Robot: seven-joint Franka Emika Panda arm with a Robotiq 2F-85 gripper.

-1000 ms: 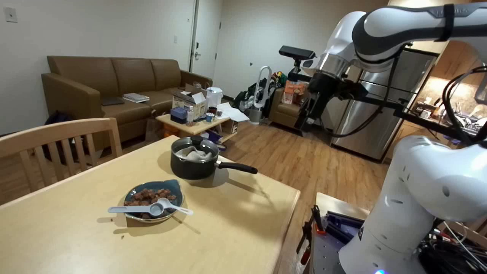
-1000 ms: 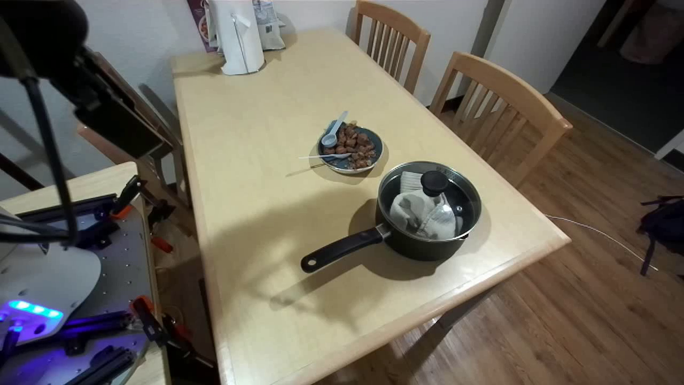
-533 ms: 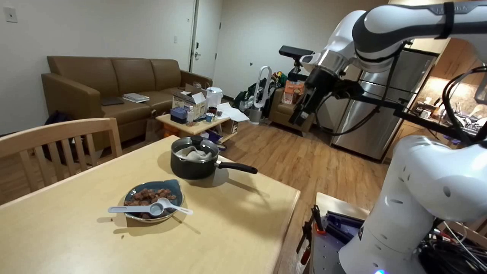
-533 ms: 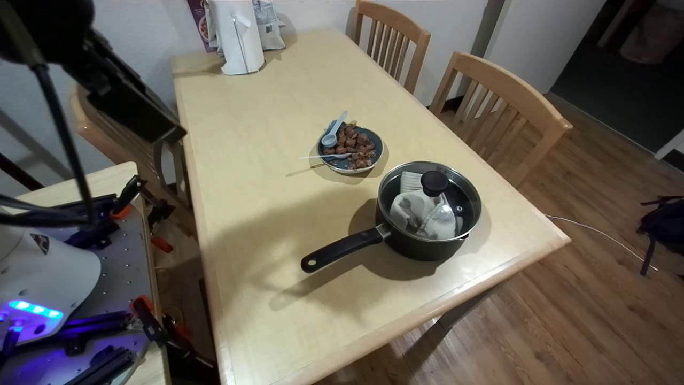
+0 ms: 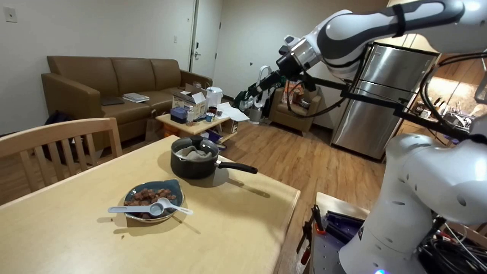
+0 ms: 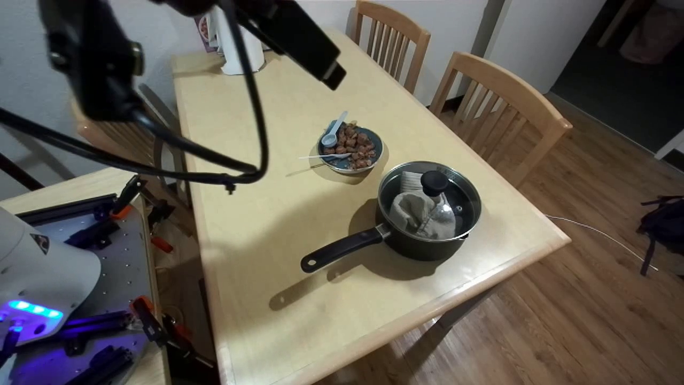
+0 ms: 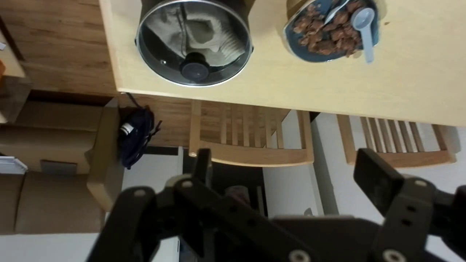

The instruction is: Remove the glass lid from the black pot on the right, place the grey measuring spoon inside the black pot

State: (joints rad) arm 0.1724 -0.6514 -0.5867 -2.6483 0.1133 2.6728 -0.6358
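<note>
The black pot stands on the table with its long handle pointing out to the side; it also shows in an exterior view. The glass lid with its dark knob sits on the pot, also in the wrist view. A light cloth is visible through the glass. The grey measuring spoon lies across the patterned dish, also in an exterior view and the wrist view. My gripper is open and empty, raised above the table and apart from pot and dish; it also shows in an exterior view.
The blue-and-brown dish holds brown chunks and a second, white spoon. Wooden chairs stand along the table's edge. A paper towel roll stands at the table's end. A cable loop hangs from my arm.
My arm has swung out over the table, leftward in an exterior view and rightward in an exterior view, with the gripper now pointing flatter. The pot, lid, dish and spoons have not moved.
</note>
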